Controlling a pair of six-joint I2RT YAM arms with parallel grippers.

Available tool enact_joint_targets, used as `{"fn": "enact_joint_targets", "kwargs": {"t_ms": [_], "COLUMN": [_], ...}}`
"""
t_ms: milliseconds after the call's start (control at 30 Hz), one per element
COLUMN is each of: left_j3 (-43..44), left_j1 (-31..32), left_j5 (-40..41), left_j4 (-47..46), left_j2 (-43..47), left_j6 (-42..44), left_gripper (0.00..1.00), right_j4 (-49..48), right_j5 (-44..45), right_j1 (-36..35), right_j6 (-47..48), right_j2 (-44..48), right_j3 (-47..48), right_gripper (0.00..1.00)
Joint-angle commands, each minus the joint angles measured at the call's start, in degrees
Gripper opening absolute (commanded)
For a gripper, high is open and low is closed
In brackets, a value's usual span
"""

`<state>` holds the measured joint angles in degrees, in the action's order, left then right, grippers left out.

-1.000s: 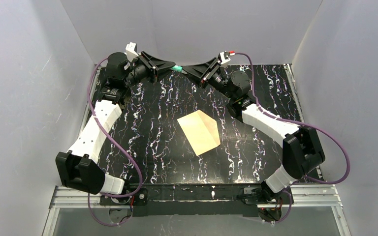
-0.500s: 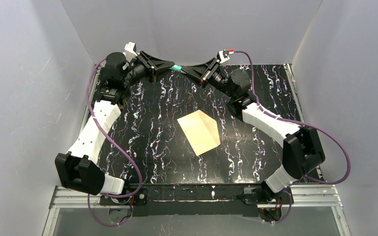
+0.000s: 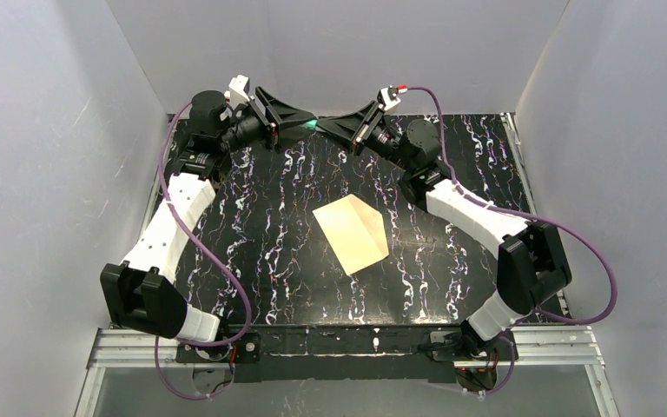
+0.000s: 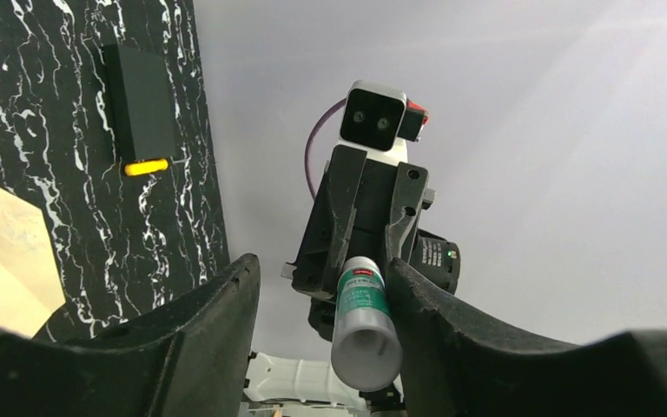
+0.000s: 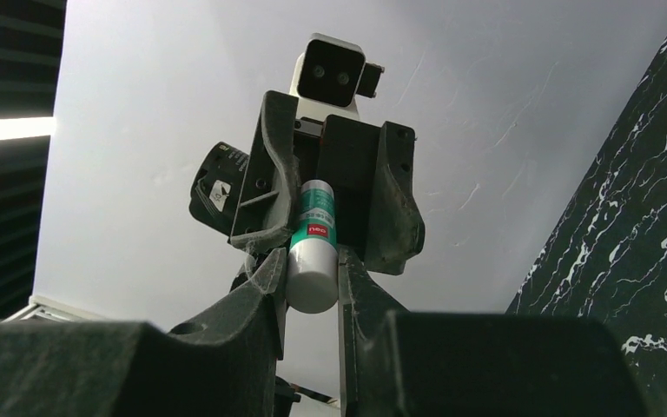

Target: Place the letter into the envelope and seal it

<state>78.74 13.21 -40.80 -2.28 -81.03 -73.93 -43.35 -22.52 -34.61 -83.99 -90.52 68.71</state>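
Light, floppy paper, the envelope lies flat in the middle of the desk, probably best pinned by an edge, while the right tool clamps the stiff glue stick and the left tool has its jaws apart.

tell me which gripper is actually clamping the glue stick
The right gripper: its jaws pinch the glue stick at its white end. The left gripper has its jaws spread wide, not closed on it.
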Motion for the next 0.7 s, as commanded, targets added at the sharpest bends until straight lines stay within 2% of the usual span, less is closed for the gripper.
{"fn": "enact_joint_targets", "kwargs": {"t_ms": [0,67,267,300,367,533,667], "left_j3": [3.2,3.2,3.2,3.0,2.7,2.7,3.0], "left_j1": [0.1,0.0,0.1,0.0,0.0,-0.8,-2.3], "left_j5": [-3.8,-3.8,-4.7,-5.1,-5.9,-6.6,-7.5], "left_j4": [5.5,5.4,3.8,3.7,3.2,2.6,3.9], "left_j2": [1.0,1.2,0.5,0.4,0.3,0.4,0.7], "left_j6": [5.6,5.6,2.8,2.2,1.2,-1.1,-0.6], "left_gripper": [0.53,0.48,0.25,0.2,0.02,0.0,0.0], "right_j4": [-2.2,-1.1,0.8,1.1,1.8,3.6,-2.0], "right_j5": [-1.3,-1.8,-2.0,-1.8,-1.9,-4.0,-10.6], "right_j1": [0.2,0.2,0.3,0.4,0.4,2.1,5.7], "right_j6": [-0.5,-0.1,0.8,1.1,2.0,6.9,9.2], "right_j2": [-0.6,-0.7,-0.9,-1.0,-1.1,-0.9,-1.3], "right_j3": [3.6,4.2,4.1,4.1,4.2,4.3,3.1], "right_gripper": [0.01,0.01,0.01,0.01,0.01,0.01,0.01]}}
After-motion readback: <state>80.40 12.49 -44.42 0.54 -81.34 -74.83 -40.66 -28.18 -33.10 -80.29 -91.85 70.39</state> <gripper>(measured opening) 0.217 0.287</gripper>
